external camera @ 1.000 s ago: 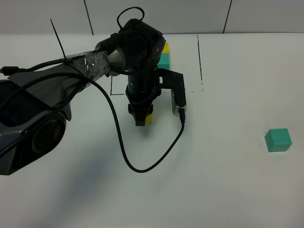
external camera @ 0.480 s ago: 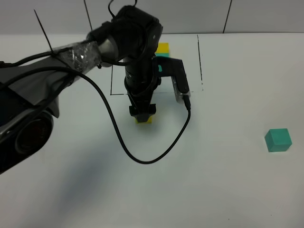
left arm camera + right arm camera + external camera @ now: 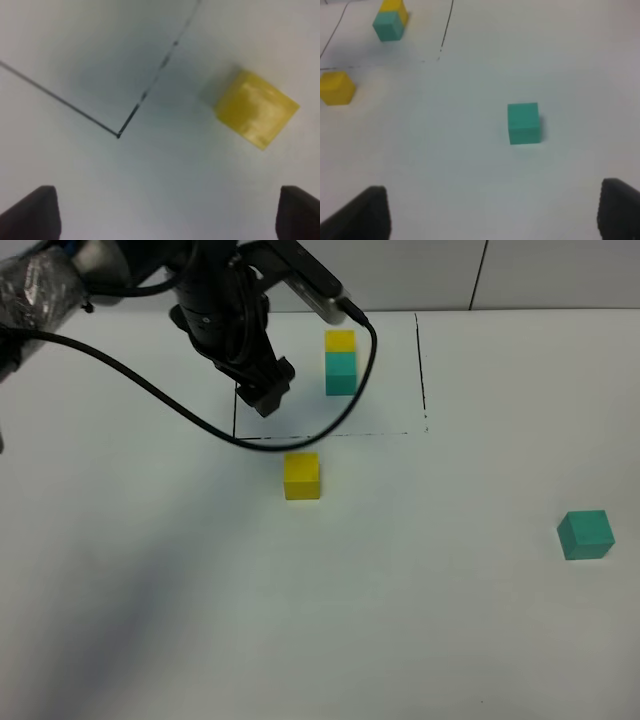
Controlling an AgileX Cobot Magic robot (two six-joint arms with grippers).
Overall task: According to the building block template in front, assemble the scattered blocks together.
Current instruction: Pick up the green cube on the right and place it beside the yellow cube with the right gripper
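Observation:
The template (image 3: 340,361) is a yellow cube joined to a teal cube, lying at the back inside a thin black outline (image 3: 330,434); it also shows in the right wrist view (image 3: 390,20). The loose yellow cube (image 3: 302,475) rests on the table just in front of the outline and shows in both wrist views (image 3: 256,109) (image 3: 337,87). The loose teal cube (image 3: 585,535) (image 3: 523,122) lies far right. My left gripper (image 3: 264,390) (image 3: 170,220) is open and empty, above the outline's left corner. My right gripper (image 3: 492,220) is open and empty, short of the teal cube.
The white table (image 3: 420,620) carries the black outline's corner (image 3: 118,135). The left arm's black cable (image 3: 150,375) loops over the back left. A grey tiled wall (image 3: 520,270) stands behind the table.
My left gripper has let go of the yellow cube and pulled up and back to the left. The yellow cube stays on the table. The teal cube has not moved.

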